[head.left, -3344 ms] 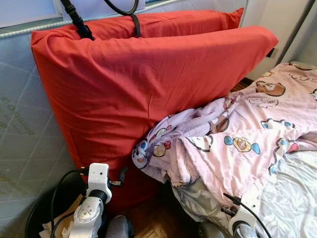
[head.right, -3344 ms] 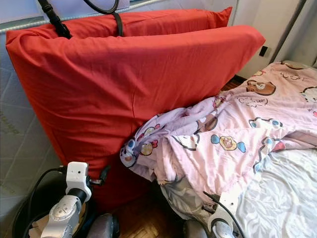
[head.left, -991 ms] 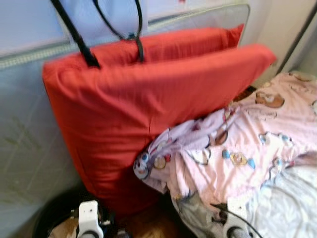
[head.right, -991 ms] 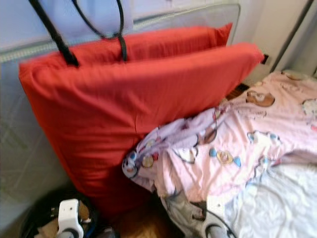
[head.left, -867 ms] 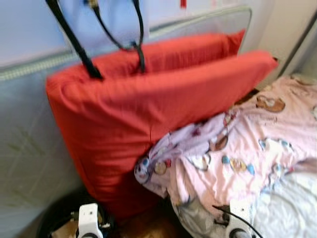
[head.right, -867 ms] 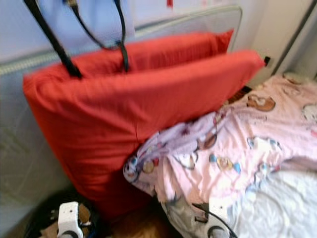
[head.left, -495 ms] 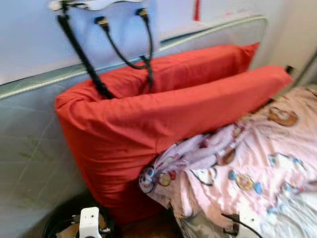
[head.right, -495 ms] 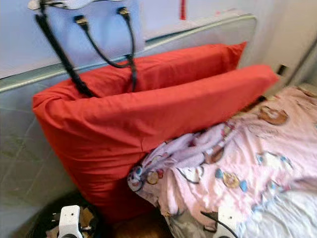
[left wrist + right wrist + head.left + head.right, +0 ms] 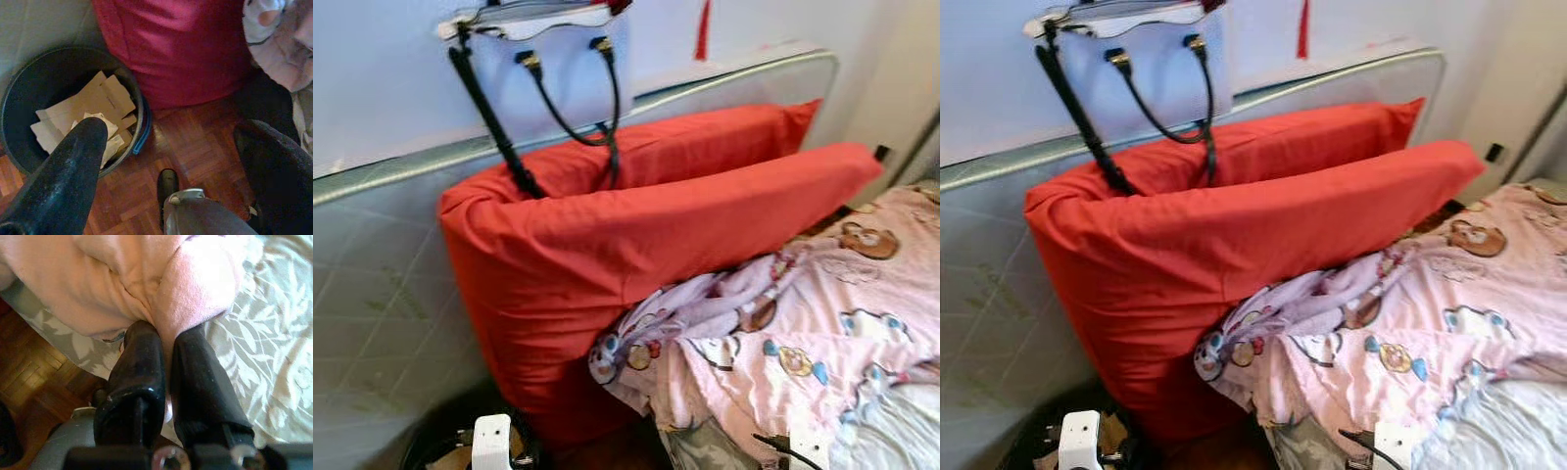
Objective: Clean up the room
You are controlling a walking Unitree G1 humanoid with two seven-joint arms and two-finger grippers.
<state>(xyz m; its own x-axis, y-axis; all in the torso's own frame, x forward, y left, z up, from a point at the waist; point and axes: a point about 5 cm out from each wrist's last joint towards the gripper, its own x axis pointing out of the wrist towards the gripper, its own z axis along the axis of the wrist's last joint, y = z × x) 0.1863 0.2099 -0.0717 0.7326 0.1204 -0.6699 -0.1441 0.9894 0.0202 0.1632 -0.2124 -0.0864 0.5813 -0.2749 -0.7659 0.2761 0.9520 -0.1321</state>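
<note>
Against the wall behind the bed stands a quilted grey mattress (image 9: 382, 294) on edge, with one large folded red cushion (image 9: 636, 245) propped upright in front of it. A pale handbag (image 9: 548, 59) with black straps hangs on the wall above it, the straps falling onto the cushion top. On the bed, a pink blanket (image 9: 1430, 313) printed with cartoon figures lies rumpled, its bunched end pressed against the cushion's lower edge and spilling over the bed's side. A grey leaf-patterned sheet (image 9: 259, 357) shows beneath it. The floor is wood parquet (image 9: 195, 152). At the mattress foot sits a black bin (image 9: 19, 98) holding cardboard scraps (image 9: 93, 107), touching the cushion's base.

The right gripper (image 9: 164, 340) has both fingers pinched tight on a fold of the pink blanket at the bed's edge. The left gripper (image 9: 171, 142) hangs over the floor beside the bin, fingers spread wide, holding nothing. Both head views are soft with blur, and the bin is cut off at their lower edge.
</note>
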